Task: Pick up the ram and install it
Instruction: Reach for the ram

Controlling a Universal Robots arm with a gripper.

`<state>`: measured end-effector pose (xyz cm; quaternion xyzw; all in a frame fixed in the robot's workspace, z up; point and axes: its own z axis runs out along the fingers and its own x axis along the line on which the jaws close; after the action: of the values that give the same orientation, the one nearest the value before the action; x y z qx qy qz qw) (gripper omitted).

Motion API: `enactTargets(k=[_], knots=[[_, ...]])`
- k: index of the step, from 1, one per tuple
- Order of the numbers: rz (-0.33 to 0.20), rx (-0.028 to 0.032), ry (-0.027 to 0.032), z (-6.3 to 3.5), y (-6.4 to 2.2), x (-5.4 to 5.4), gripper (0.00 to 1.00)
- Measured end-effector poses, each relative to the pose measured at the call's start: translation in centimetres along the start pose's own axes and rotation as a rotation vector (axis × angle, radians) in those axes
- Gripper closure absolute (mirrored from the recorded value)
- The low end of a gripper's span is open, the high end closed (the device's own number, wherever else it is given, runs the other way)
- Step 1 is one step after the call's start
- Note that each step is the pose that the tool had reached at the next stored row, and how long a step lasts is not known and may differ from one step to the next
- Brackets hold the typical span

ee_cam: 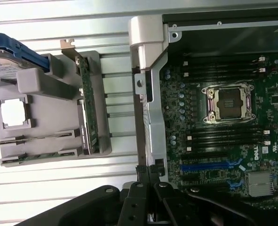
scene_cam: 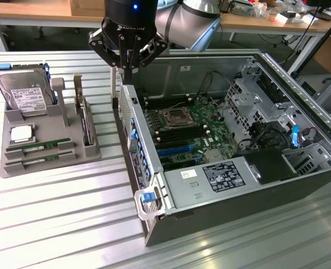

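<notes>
the closed gripper [ee_cam: 147, 173] hangs over the side wall of an open computer case [ee_cam: 150, 94], whose green motherboard [ee_cam: 223, 141] shows a bare cpu socket [ee_cam: 229, 103] flanked by black memory slots. beside the case on the ribbed metal desk [ee_cam: 59, 188], a grey tray [ee_cam: 54, 115] holds two ram sticks [ee_cam: 37, 139], a hard drive [ee_cam: 1, 66] and an upright card [ee_cam: 88, 108].

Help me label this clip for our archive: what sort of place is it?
Probably a robotics lab or workshop: an open computer case sits on a slatted metal table beside a grey tray holding ram sticks and a hard drive, with cluttered wooden workbenches behind.
</notes>
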<state>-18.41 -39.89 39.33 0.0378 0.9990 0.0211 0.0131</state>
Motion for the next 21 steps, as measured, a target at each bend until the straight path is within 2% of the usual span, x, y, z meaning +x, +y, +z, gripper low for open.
enactTargets(k=[21], knots=[[0.000, 0.0004, 0.0000, -0.05, -0.15, 2.0, 0.89]])
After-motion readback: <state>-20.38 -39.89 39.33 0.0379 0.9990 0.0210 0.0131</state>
